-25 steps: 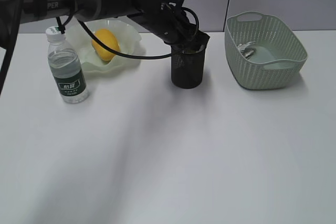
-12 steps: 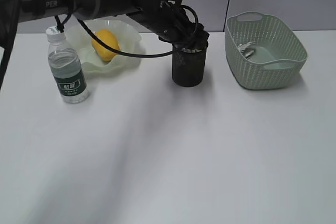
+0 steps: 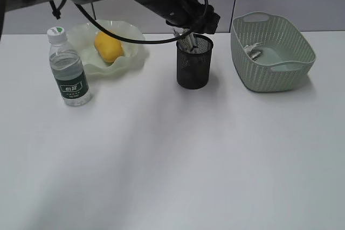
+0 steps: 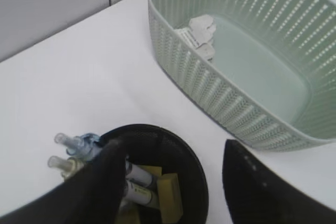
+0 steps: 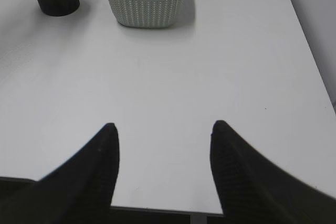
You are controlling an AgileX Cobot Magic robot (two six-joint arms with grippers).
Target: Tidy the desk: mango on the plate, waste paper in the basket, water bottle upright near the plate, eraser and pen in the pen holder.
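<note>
Your left gripper [image 4: 173, 182] has its jaws spread wide w/ nothing between them, hanging just above the rim of the pen holder [image 4: 194, 171]. Directly under the jaws, inside the holder, you see pens [image 4: 137, 173] leaning toward the left finger side & a tan eraser [image 4: 170, 194] beside them. Beyond the right finger, near the holder but apart from it, is the basket [image 4: 210, 93], w/ waste paper [image 4: 202, 27] lying at its far end. On the other side of the jaws in the ext. view, the mango [image 3: 108, 46] sits in the plate [image 3: 132, 60]; the water bottle [image 3: 68, 70] stands upright just beside it. Your right gripper [image 5: 164, 150] is also spread wide & holding nothing, over bare desk [image 5: 173, 66], well apart from the holder & basket.
</note>
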